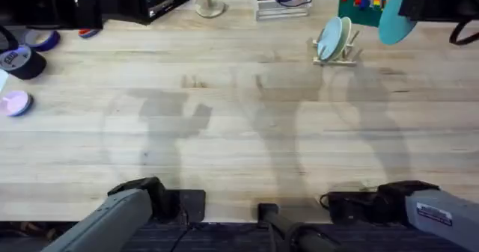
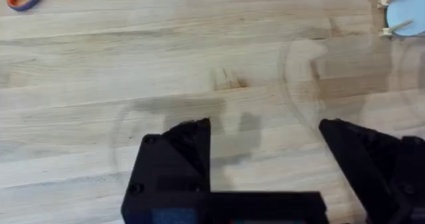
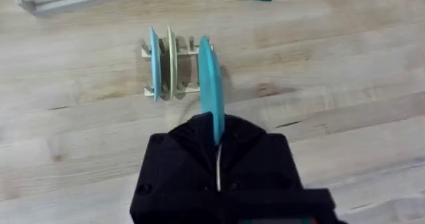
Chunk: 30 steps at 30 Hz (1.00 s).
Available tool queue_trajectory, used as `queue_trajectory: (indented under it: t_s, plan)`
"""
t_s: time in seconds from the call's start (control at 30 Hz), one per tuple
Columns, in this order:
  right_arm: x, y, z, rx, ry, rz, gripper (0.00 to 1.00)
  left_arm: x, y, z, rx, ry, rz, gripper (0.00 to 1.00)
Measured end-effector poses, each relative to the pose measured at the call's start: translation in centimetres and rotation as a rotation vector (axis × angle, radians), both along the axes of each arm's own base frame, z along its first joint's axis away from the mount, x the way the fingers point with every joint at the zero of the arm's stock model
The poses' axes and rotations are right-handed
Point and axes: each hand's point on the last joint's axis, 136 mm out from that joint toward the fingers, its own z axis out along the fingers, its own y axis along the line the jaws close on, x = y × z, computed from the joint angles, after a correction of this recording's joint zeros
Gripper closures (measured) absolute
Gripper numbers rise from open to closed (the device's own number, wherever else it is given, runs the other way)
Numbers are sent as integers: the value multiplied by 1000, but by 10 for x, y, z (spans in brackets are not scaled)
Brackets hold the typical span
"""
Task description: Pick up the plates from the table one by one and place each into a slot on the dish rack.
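right gripper clamps sky-blue plate on edge near dish rack holding 2 plates; left gripper open, empty.

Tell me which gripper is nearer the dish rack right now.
Right. The right gripper holds a sky-blue plate edge-on just beside the dish rack; the left gripper hangs open over bare table, the rack well off.

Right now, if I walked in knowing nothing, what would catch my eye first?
Probably the bright blue plate pinched on edge in the right gripper, held up just short of the little wooden dish rack at the table's far right. Two plates already stand in that rack, a pale blue one and a cream one. The middle of the big wooden table lies bare, with the left gripper open over it.
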Motion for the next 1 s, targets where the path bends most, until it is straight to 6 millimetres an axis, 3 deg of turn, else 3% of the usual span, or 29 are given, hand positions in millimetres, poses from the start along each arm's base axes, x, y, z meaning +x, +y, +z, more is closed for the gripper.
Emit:
queue_trajectory:
  t_s: [0.27, 1.0]
  plan:
    - [5, 1, 0, 3, -11, 3, 974, 0, 0, 0, 0, 0, 0, 6]
    - [45, 9, -47, 5, 84, 18, 974, -1, 0, -1, 1, 5, 2, 7]
